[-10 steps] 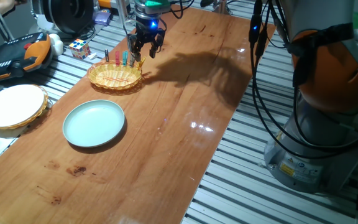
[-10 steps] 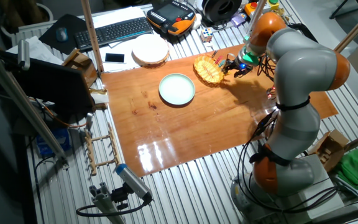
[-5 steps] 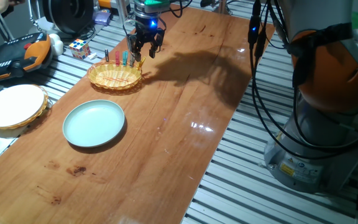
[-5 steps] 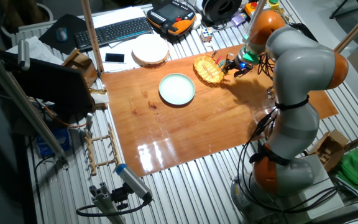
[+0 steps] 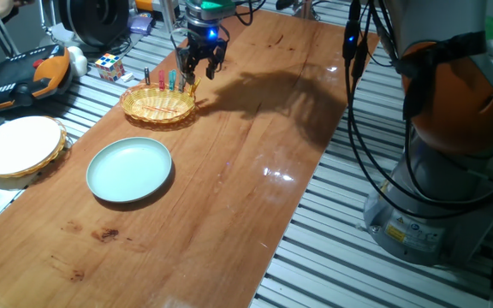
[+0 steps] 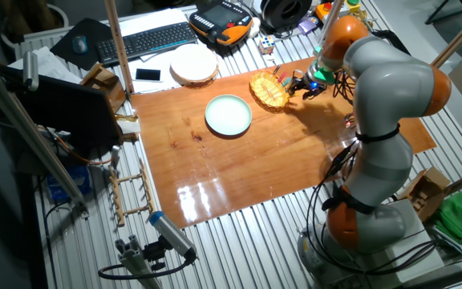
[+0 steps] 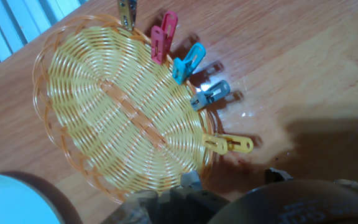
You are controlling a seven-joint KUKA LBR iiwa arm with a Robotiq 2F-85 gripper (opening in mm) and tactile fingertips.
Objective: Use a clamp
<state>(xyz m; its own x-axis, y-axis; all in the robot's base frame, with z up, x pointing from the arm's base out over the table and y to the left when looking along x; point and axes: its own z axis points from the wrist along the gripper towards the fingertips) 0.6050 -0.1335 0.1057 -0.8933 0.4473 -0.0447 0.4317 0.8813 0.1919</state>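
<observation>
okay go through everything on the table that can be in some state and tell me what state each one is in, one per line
Yellow clamp: clipped on the basket rim, sticking outward.
Pink peg, blue peg, grey peg: clipped on the same rim.
Wicker basket: upright, nothing inside.
Pale green plate: empty.
Gripper: above the pegs, holding nothing; jaws part open.

Seen from above: gripper [image 6: 303, 87] poised just beside wicker basket [image 6: 268, 90] on wooden table [image 6: 239, 160]; pale plate [image 6: 228, 114] nearby, keyboard [image 6: 146, 40] and phone [image 6: 147, 75] beyond.
</observation>
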